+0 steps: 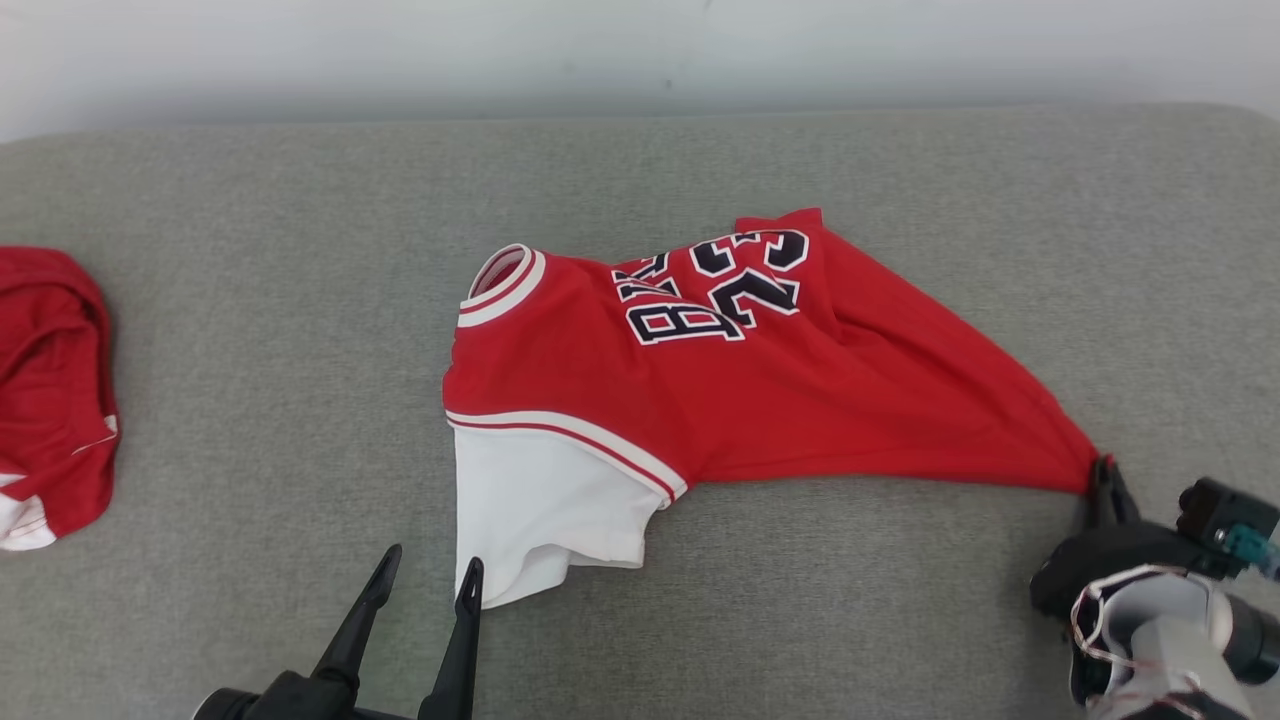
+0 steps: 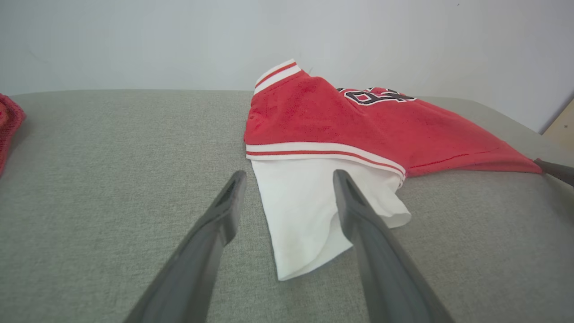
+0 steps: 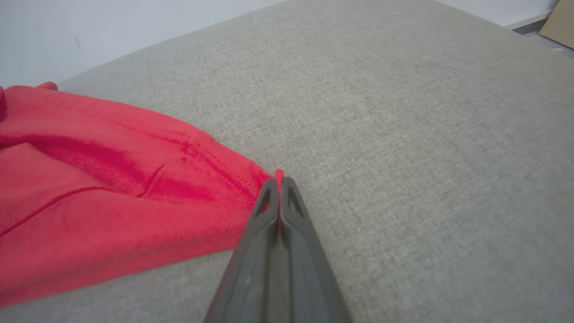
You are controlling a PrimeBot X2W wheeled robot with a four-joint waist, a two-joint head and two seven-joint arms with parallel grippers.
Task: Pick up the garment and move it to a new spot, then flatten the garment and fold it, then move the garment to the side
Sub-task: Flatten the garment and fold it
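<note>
My left gripper point(image 1: 431, 560), at seven o'clock in the head view, has two long matte-black fingers point(image 2: 381, 251) tapering to points. My right gripper point(image 1: 1100, 470), at four o'clock, has its fingers shut on the red cloth. Behind it are a black housing point(image 1: 1090, 575), a pale grey forearm point(image 1: 1160, 630) looped by thin whitish cable point(image 1: 1082, 612), and a teal connector point(image 1: 1248, 543).

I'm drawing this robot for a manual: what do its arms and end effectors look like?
The left end effector and right end effector each have two long, dark grey fingers tapering to points. Behind the right one: a black housing, a pale grey wrist cylinder looped by a thin red-and-white cable, and a black module with a teal connector.
</note>
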